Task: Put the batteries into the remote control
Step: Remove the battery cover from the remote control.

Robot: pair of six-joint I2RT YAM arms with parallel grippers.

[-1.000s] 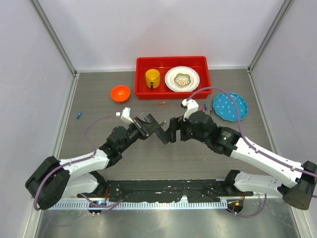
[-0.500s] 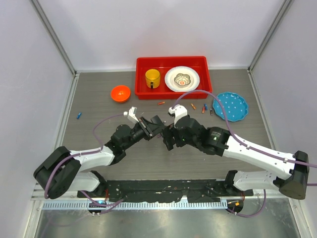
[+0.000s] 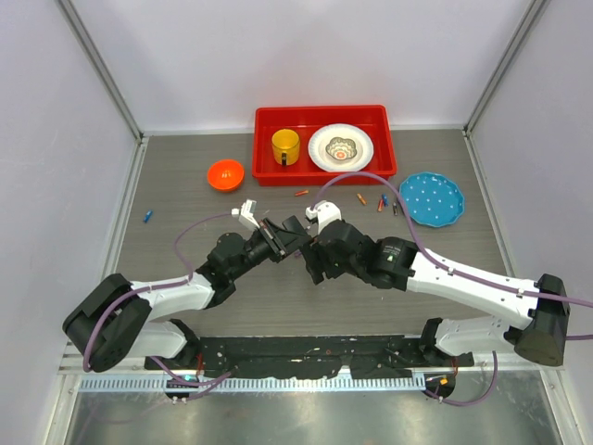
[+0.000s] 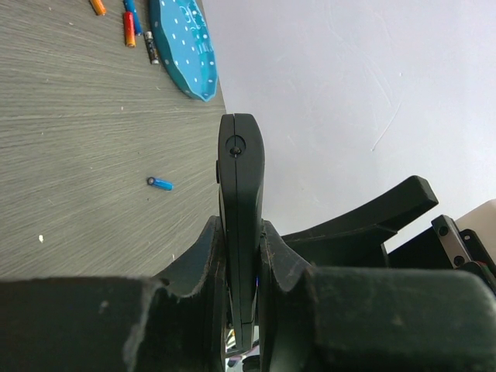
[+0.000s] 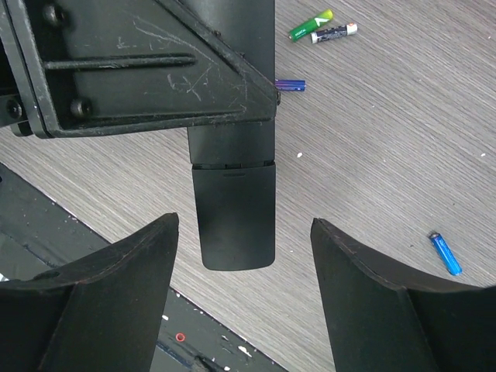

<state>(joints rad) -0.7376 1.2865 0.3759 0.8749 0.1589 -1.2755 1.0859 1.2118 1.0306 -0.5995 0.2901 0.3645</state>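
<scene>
Moved: over the last second the right claw has dipped a little and the left claw has shifted slightly, and the two now meet nose to nose over mid-table.
Left gripper [image 3: 283, 239]: clamped tight on the remote control [image 4: 241, 201]. The left wrist view shows the black bar edge-on, squeezed between both fingers [image 4: 283, 263], with its free end sticking out well past the tips.
Right gripper [image 5: 244, 232]: jaws spread wide, holding nothing. Its two fingers [image 5: 124, 294] stand either side of the remote's free end, and there is a clear gap on each side.
Remote control, right wrist view [image 5: 234, 209]: flat face to the camera and up off the table [image 5: 403, 139], reaching out of the left claw and into the space between the right claw's fingers.
Batteries [image 3: 380, 202]: all lying loose on the wood. There's a little cluster just left of the blue plate [image 3: 431, 198], an orange one [image 3: 301, 193] just in front of the red tray [image 3: 324, 109], and a blue one [image 3: 147, 217] far out on the left.
Under the claws: a green and a black-and-white battery [image 5: 322, 27] lie side by side, a purple one [image 5: 291, 84] peeks out by the left claw's edge, and a blue one [image 5: 446, 253] sits apart.
Back of table: a yellow mug [image 3: 285, 146] and a white plate [image 3: 341, 146] are in the tray, with the orange bowl [image 3: 225, 173] just to its left.
</scene>
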